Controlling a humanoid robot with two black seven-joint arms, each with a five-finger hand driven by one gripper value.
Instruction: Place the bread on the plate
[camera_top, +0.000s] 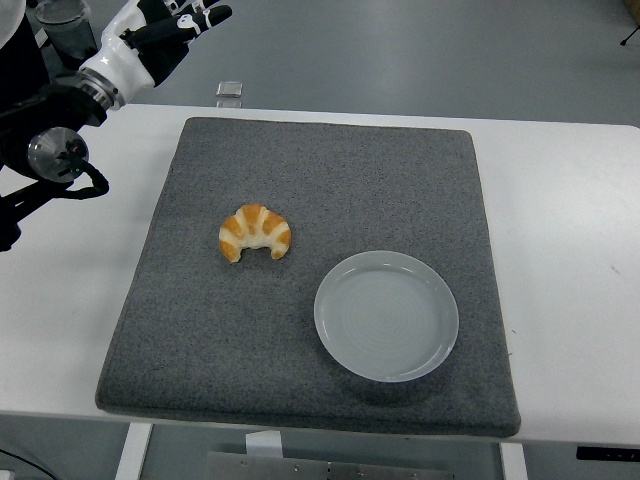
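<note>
A coarse, matt grey felt-like mat (330, 200) covers the smooth white table (570, 200); the pale plate (386, 315) looks glossy, perhaps ceramic, beside a golden, glazed-looking croissant (255, 232).

A golden-brown croissant (255, 232) with pale stripes lies flat a little left of the frame's centre, its curved back toward the top and its two tips pointing down. A round, pale grey-blue plate (386, 315) with nothing on it sits upright to the lower right of the croissant, near it but not touching.
</note>
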